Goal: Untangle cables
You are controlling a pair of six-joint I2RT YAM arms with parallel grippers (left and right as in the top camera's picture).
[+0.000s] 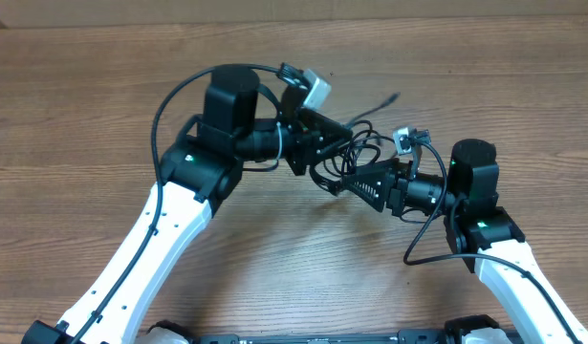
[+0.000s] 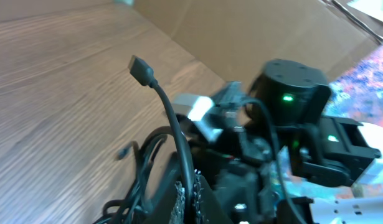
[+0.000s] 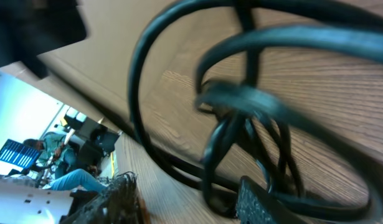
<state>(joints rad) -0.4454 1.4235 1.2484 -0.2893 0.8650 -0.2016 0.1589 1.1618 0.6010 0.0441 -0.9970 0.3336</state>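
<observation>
Nearest the bases, the right gripper stands spread. Its fingers are apart and black strands cross the gap; it seems to pinch nothing, though that close view is blurred. Just beyond it the cables form a knotted bundle between the two arms, over the middle of the table. Farther on, the left gripper is pressed together on the bundle, and one cord rises past it to a free plug.

The step in hand looks like picking one loop to draw out. The right gripper should close on a single strand away from the knot, then pull gently sideways while the left anchors the rest.

The knot's crossings are hidden under both grippers, and the other plug ends are lost among the black arm parts.
</observation>
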